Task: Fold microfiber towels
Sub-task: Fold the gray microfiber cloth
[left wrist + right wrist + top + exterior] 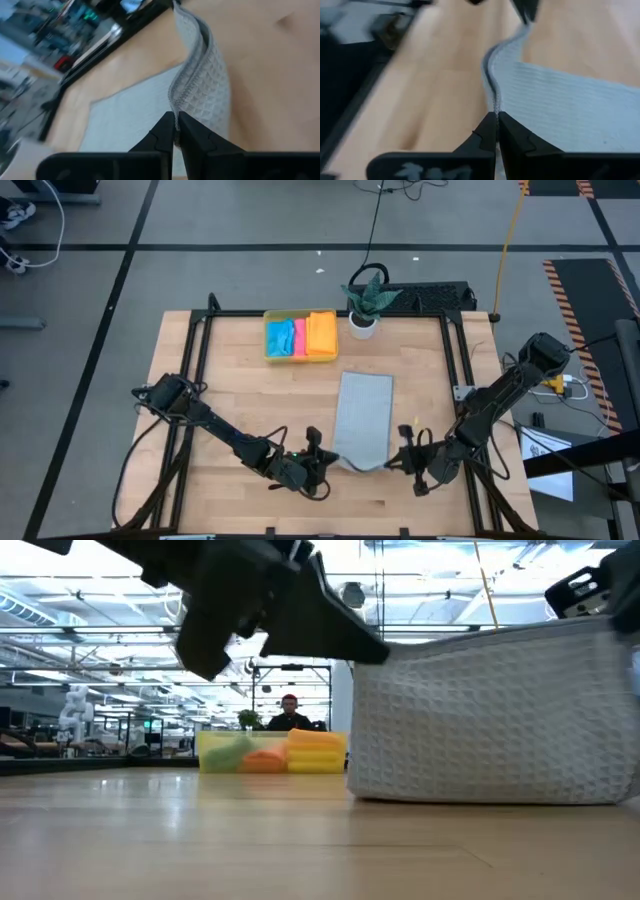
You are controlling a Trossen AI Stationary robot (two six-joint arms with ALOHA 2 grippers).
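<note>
At the table's near edge, the left gripper (322, 463) and the right gripper (403, 459) are each pinched shut on a near corner of the grey towel (363, 416), one at either end of its raised near hem. That towel lies lengthwise at mid-table, already narrowed to a strip, its far end flat on the table (240, 380). Towards the far edge, the yellow tray (270, 352) holds the blue towel (280, 336), the pink towel (300, 337) and the orange towel (321, 334), folded. Judgement: most towels done; the grey one's fold is unfinished.
</note>
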